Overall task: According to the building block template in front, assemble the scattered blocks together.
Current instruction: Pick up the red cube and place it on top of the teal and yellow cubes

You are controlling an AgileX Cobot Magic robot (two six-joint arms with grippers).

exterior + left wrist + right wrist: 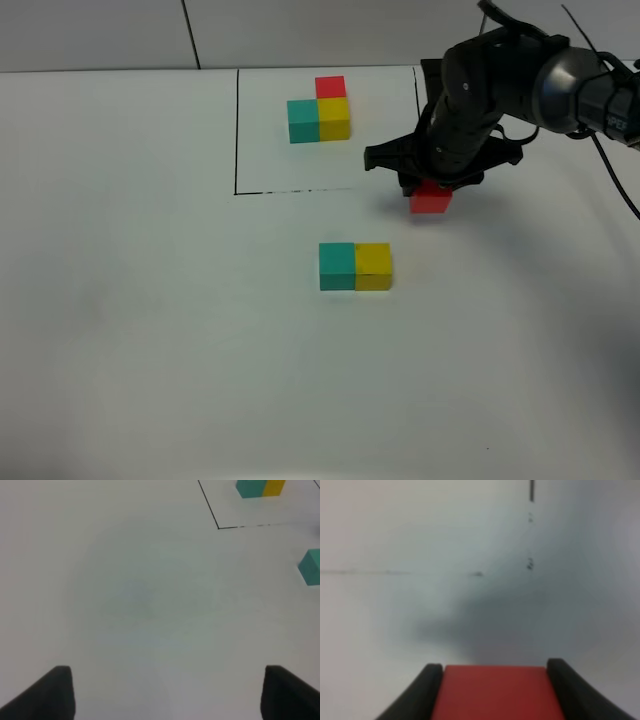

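The template (320,111) is a teal, yellow and red L inside a thin black drawn rectangle at the back of the table. Its teal and yellow cubes also show in the left wrist view (260,487). The loose teal cube (337,266) and loose yellow cube (373,266) sit side by side, touching, in the middle. My right gripper (430,192) is shut on the loose red cube (431,198) and holds it above the table, right of the frame's lower right corner. The red cube sits between the fingers in the right wrist view (495,692). My left gripper (165,692) is open and empty over bare table.
The white table (150,330) stretches wide around the cubes. The frame's black line (236,130) runs along the left of the template. The right arm (540,85) reaches in from the back right.
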